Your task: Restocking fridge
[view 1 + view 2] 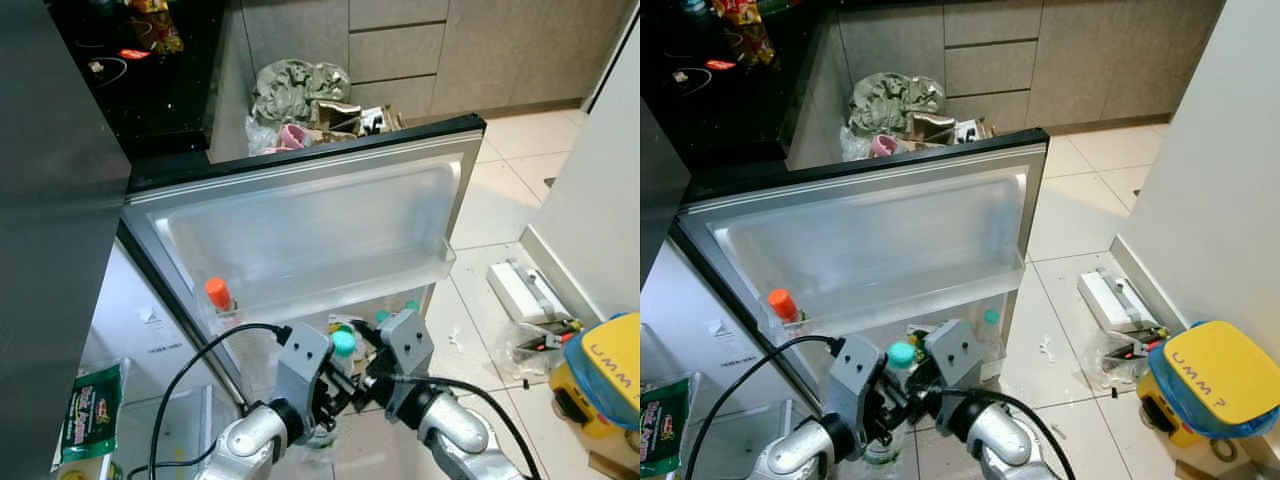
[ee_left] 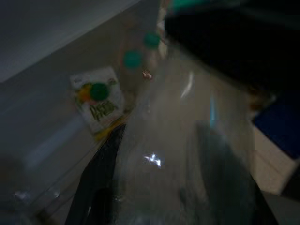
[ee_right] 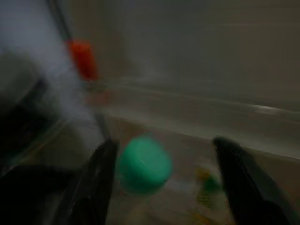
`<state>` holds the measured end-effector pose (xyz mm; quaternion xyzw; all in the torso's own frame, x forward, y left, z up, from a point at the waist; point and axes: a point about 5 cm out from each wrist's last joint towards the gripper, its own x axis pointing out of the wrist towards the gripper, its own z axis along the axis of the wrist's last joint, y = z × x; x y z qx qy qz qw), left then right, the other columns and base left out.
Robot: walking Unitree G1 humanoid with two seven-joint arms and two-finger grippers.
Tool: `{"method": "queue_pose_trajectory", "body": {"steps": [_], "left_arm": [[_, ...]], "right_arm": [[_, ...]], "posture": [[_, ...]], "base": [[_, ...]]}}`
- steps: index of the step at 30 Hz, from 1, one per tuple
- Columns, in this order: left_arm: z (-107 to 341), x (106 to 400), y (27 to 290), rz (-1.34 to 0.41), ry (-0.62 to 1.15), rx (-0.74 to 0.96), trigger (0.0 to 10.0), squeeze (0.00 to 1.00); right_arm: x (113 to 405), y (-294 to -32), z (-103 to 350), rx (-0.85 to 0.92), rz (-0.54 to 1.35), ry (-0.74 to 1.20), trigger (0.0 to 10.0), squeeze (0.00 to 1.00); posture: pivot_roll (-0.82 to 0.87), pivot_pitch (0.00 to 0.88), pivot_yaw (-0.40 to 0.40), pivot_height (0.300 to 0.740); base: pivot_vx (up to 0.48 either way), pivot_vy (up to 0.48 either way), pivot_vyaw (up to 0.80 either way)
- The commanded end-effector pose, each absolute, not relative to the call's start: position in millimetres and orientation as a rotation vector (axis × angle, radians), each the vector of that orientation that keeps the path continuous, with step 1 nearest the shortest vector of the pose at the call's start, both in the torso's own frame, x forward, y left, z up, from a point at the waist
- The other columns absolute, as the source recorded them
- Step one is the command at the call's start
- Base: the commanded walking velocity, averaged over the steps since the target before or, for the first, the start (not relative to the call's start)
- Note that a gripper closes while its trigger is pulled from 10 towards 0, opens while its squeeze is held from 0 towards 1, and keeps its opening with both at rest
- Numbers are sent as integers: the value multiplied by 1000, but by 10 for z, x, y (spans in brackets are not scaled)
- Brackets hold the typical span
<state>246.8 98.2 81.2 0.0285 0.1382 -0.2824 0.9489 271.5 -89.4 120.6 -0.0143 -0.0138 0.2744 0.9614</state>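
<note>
Left eye view shows the left gripper (image 1: 322, 408) clamped around a clear bottle (image 1: 340, 362) at six o'clock below the door shelf (image 1: 330, 290), the right gripper (image 3: 164, 187) spread wide beside its cap, so lift it slowly upright.

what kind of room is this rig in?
Most likely a home kitchen: an open silver fridge door with an orange-capped bottle on its shelf, grey flat-front cabinets behind, and a pale tiled floor. Both arms work by the door's lower shelf.
</note>
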Motion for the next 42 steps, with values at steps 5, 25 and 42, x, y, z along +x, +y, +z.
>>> {"method": "queue_pose_trajectory", "body": {"steps": [5, 25, 42], "left_arm": [[494, 2344, 1374, -413, 430, 101, 10000, 0], [722, 2484, 1327, -368, 328, -116, 10000, 0], [957, 2555, 1165, -423, 180, 0, 10000, 0]], "right_arm": [[2967, -1957, 1412, 8, -24, -103, 10000, 0], [2960, -1810, 1123, -127, 49, -27, 10000, 0], [2944, -1281, 1326, -180, 423, -110, 10000, 0]], "posture": [[-82, 192, 61, 677], [-78, 189, 68, 677], [-80, 189, 67, 677]], "base": [[0, 0, 0], [0, 0, 0], [0, 0, 0]]}}
